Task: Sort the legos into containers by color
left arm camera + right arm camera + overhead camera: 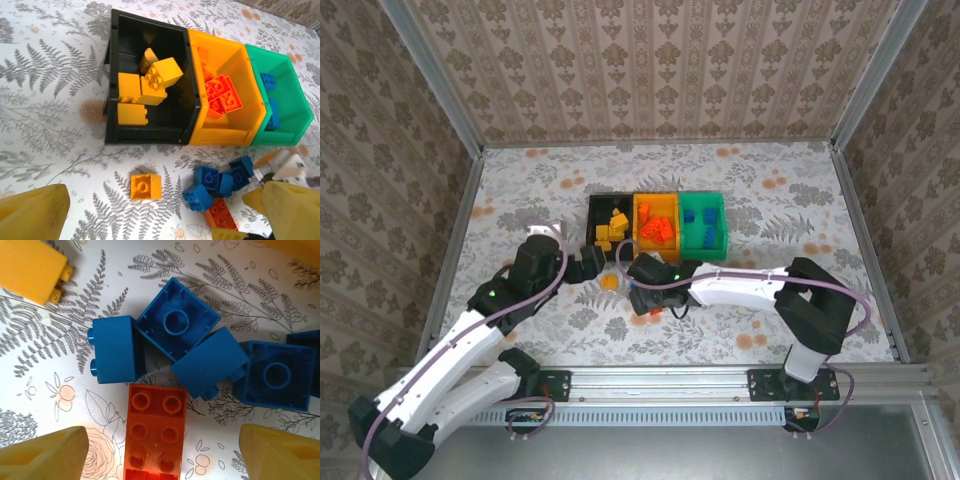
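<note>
Three joined containers stand mid-table: a black bin [145, 135] with yellow legos [150, 85], an orange bin [220, 136] with red-orange ones [222, 95], and a green bin [300, 117] with blue ones [267, 82]. In front of them lie a loose yellow brick [145, 186], several blue bricks [177, 320] and a red-orange brick [156, 430]. My left gripper [160, 222] is open high above the table and holds nothing. My right gripper [162, 455] is open astride the red-orange brick, with a gap on each side.
The two grippers [588, 262] [650, 300] work close together in front of the bins. Patterned walls and a metal frame [460, 240] enclose the floral table. Bare table stretches to the left, right and behind the bins.
</note>
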Robot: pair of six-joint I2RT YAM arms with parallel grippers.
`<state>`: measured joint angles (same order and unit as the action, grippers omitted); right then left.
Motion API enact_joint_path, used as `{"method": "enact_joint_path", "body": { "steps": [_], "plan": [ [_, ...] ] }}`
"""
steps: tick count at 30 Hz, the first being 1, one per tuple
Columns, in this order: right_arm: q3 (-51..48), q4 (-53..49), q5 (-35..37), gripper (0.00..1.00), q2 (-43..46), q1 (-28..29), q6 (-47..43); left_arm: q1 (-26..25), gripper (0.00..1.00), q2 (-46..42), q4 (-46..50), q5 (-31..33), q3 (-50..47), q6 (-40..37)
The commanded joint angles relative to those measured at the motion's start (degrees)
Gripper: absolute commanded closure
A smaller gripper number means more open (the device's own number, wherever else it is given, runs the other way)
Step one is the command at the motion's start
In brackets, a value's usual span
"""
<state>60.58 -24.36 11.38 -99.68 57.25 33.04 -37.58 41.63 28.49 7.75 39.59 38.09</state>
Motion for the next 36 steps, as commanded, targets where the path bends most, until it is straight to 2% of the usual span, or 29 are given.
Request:
{"method": "enact_joint_path", "body": {
  "steps": [1, 10, 15, 20, 24, 29, 32, 36],
  "plan": [
    [1.95, -4.34, 1.81, 0.27, -2.54, 0.83, 0.59, -0.12, 0.00, -1.99, 3.80, 2.09, -1.32, 2.55],
    [1.16, -3.88, 1.32, 0.54, -4.34, 1.63, 1.43, 0.14, 0.00, -3.39, 4.64, 3.63, -3.98, 4.34],
    [-1.20, -1.63, -0.74, 0.65, -1.78, 1.72, 0.81, 0.38, 0.00, -3.34, 4.64, 4.06, -4.33, 4.36],
    [-4.82, -0.29, -3.86, 0.68, 6.56, 1.72, 1.26, 0.58, 0.00, -3.48, 4.85, 4.18, -4.92, 4.06],
    [-5.09, -3.19, -3.53, 0.68, 14.23, 1.17, 1.00, 0.82, 0.00, -4.00, 4.40, 3.61, -6.21, 4.35],
    [1.00, -8.70, -3.20, 0.68, 21.30, -5.66, -1.57, 0.84, 0.00, -4.78, 3.91, 2.48, -8.03, 4.82],
    [6.53, -10.01, -3.97, 0.68, 18.18, -11.54, -2.60, 0.84, 0.00, -4.98, 3.19, 1.64, -9.28, 5.25],
    [14.34, -9.85, -2.99, 0.68, 9.50, -15.60, -3.77, 0.84, 0.00, -4.84, 2.02, 0.15, -10.31, 6.19]
  ]
}}
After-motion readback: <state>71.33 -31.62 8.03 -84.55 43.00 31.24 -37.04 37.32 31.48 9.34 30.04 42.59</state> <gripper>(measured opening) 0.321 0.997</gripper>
